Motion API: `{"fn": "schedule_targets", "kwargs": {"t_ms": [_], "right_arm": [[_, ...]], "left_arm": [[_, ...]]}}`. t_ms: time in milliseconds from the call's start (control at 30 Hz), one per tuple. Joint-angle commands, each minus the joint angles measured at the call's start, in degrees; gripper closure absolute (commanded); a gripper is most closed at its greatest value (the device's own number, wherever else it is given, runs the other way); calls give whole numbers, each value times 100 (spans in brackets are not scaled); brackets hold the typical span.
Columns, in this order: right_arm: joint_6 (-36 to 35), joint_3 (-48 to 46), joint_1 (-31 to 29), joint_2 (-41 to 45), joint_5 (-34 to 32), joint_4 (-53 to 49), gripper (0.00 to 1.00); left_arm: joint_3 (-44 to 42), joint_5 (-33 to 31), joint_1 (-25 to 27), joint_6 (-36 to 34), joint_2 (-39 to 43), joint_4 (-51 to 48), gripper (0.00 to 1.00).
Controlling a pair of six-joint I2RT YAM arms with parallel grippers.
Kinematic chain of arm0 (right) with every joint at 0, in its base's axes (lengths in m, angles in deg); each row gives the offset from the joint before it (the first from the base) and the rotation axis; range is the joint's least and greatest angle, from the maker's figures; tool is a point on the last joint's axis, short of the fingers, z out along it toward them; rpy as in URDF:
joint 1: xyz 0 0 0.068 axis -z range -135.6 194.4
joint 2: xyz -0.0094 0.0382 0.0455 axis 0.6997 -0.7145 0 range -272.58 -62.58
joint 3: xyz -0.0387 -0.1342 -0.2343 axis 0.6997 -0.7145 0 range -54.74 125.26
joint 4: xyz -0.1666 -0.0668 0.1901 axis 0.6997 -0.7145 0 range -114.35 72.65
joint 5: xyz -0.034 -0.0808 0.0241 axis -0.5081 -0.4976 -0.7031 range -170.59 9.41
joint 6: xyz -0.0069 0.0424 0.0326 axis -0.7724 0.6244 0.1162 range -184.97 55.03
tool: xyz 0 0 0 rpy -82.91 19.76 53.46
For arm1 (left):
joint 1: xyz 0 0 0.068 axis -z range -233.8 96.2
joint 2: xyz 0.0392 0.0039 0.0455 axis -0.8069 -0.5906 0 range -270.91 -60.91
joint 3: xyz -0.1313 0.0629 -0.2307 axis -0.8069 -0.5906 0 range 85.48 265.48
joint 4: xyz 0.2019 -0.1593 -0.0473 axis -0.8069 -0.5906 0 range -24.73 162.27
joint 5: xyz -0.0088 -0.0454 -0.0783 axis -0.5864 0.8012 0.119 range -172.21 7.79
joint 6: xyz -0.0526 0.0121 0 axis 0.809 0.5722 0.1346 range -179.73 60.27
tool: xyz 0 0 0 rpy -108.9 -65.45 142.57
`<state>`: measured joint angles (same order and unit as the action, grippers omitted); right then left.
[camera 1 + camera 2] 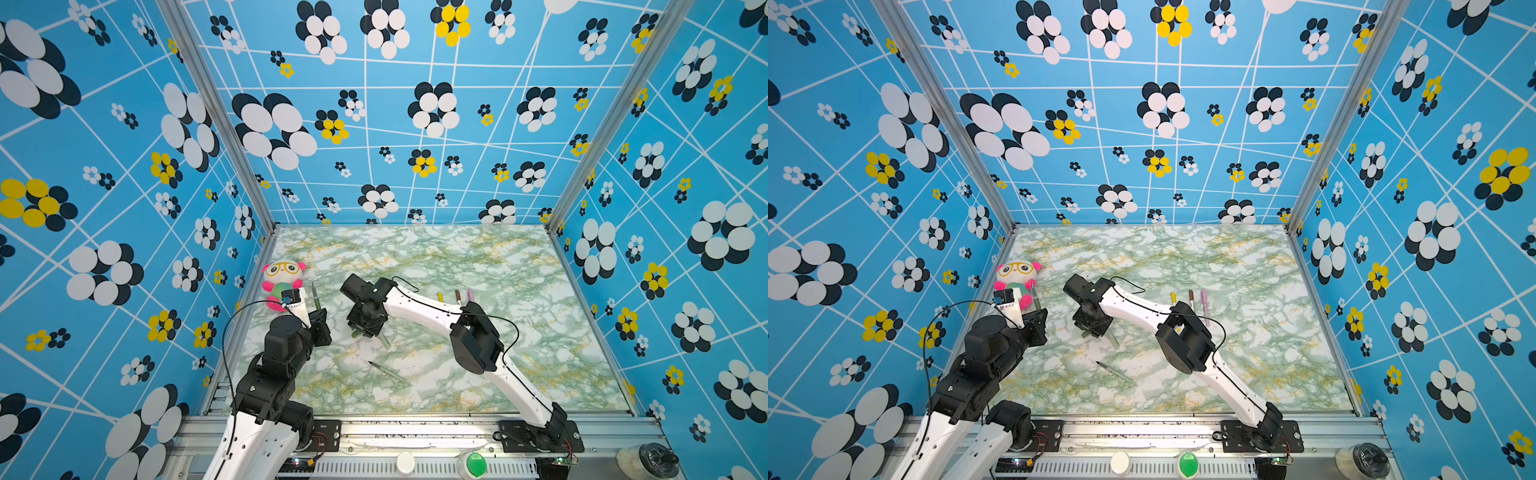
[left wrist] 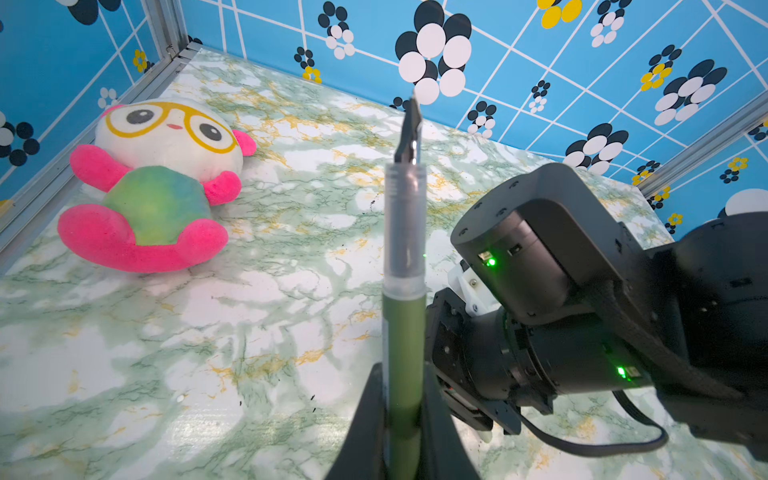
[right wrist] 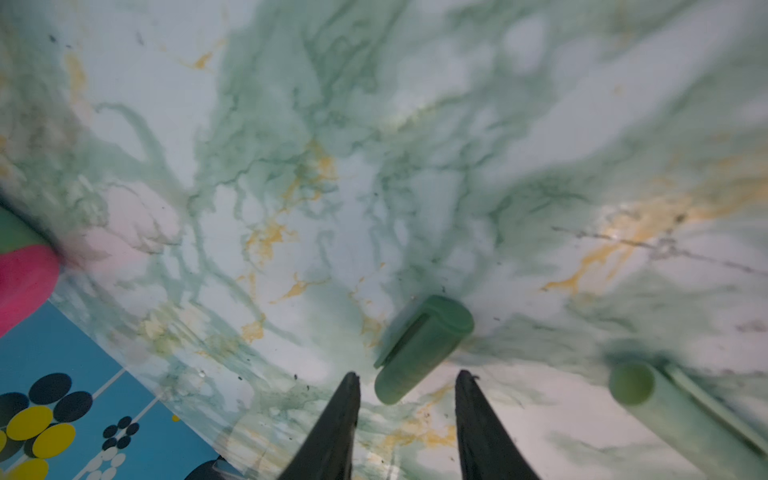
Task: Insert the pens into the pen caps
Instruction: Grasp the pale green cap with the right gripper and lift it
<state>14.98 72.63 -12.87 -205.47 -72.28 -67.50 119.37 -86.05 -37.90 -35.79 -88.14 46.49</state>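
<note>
The marbled green-and-white tabletop (image 1: 457,257) carries everything. The right arm (image 1: 419,309) reaches across the middle, its wrist bent down over the tabletop. The left arm (image 1: 286,345) is folded up near the left edge. A pink-and-green plush toy (image 1: 282,282) lies on its back near the left wall.

The left gripper (image 2: 403,374) is clamped on the lower barrel of the dark green pen (image 2: 405,332). The pen stands out along the gripper's own line with its uncapped nib at the far end. In both top views its long axis runs toward the back wall, just beside the toy.

The pale green pen (image 1: 388,371) lies flat and alone in the front middle of the tabletop. It lies on a diagonal, dark tip to the left and back, tail to the right and front.

Three more pens lie side by side behind the right arm, long axes toward the back wall. Their far ends are yellow (image 1: 440,297), brown (image 1: 458,296) and pink (image 1: 471,296), and the arm hides their near ends.

The right gripper (image 3: 409,374) has its fingers apart, straddling the near end of the dark green cap (image 3: 424,349) with a gap on each side. That cap lies flat, its long axis leading away from the gripper. The pale green cap (image 3: 665,399) lies near it, open end showing.
</note>
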Motion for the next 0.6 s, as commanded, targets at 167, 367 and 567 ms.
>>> {"fn": "schedule_targets", "kwargs": {"t_ms": [167,367,567], "right_arm": [[-51,437,87,-416,47,-560,69],[-223,1023,111,-814,8,-1056,75],[-335,1524,147,-1256,101,-1436,84]], "left_arm": [[-95,85,61,30,69,-70,100],[-102,69,66,29,111,-69,100],[-156,40,66,48,213,-77,100]]}}
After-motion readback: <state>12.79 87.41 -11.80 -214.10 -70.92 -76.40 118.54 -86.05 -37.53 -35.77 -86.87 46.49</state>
